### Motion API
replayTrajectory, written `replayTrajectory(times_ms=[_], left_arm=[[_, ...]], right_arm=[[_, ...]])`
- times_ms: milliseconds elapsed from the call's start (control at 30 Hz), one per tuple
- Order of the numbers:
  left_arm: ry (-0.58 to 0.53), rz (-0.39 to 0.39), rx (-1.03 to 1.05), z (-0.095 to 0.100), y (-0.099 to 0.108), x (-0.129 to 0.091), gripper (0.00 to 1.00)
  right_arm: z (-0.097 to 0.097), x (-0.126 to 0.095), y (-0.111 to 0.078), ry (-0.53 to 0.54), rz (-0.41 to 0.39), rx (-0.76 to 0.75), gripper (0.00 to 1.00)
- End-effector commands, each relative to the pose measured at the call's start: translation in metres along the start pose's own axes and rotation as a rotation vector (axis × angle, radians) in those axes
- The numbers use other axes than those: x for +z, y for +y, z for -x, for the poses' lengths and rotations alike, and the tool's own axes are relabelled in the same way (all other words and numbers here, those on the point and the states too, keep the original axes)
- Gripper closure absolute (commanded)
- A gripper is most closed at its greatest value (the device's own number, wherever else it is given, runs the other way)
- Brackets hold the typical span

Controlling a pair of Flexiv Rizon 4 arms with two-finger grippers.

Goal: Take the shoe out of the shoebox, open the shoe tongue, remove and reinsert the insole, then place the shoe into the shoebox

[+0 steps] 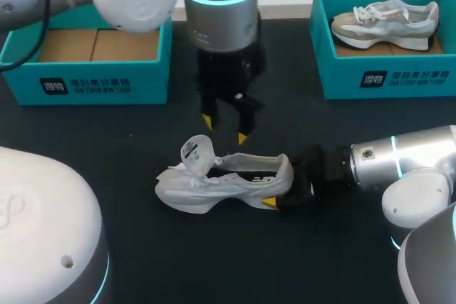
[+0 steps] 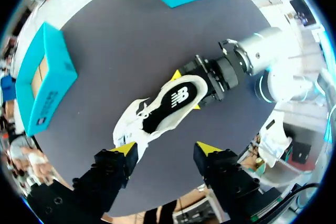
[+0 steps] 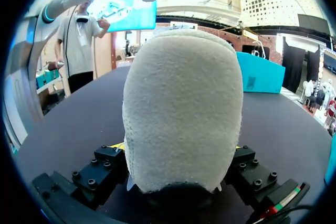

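**Right gripper [image 1: 283, 189] and heel.** We see the right gripper closed on the heel [image 3: 181, 103] of the shoe [image 1: 221, 179], one finger on each side. It comes in low along the surface [image 1: 128, 261]. We judge that this hold braces the shoe upright on its sole, with the opening facing up for the other arm.

**Left gripper [image 2: 167, 149].** It hangs above the shoe's front half with jaws wide and nothing between them. One yellow tip lies near the toe end. We cannot tell whether it touches. The spread suits a reach down to the tongue or the insole.

**Shoe.** It sits on the surface between the two boxes, toe toward our left arm. The heel shows a pale, fuzzy nap, rounded like a cup. The upper is white and looks soft and crumpled at the front. The tongue [image 1: 196, 151] stands raised with a small label on it. The insole [image 2: 176, 100] is dark and flat and lies inside the opening. We judge it thin and flexible, and likely to bend when pinched.

**Surroundings.** The surface is matte black. The left box [image 1: 107, 80] is stiff teal card with a bare brown floor, and we take it as the likely place for the shoe. The right box [image 1: 385, 80] matches it and holds a second shoe [image 1: 385, 23], beige and white.
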State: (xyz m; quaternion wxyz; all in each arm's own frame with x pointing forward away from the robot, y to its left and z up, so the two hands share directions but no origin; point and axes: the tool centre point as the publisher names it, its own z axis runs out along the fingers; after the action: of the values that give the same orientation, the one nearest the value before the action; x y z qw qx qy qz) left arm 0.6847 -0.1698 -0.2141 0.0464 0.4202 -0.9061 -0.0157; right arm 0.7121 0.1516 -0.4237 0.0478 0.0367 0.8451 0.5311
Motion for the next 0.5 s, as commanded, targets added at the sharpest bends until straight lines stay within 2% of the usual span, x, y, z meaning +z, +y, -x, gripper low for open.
replayTrajectory(times_ms=[33, 133, 500], left_arm=[[-0.24, -0.076, 1.273, -0.013, -0.01, 0.011, 1.0], [-0.216, -0.076, 1.308, -0.017, -0.01, 0.024, 1.0], [-0.216, -0.076, 1.308, -0.017, -0.01, 0.024, 1.0]], right_arm=[[0.003, 0.01, -0.005, -0.002, -0.005, 0.0, 1.0], [0.003, 0.01, -0.005, -0.002, -0.005, 0.0, 1.0], [0.003, 0.01, -0.005, -0.002, -0.005, 0.0, 1.0]])
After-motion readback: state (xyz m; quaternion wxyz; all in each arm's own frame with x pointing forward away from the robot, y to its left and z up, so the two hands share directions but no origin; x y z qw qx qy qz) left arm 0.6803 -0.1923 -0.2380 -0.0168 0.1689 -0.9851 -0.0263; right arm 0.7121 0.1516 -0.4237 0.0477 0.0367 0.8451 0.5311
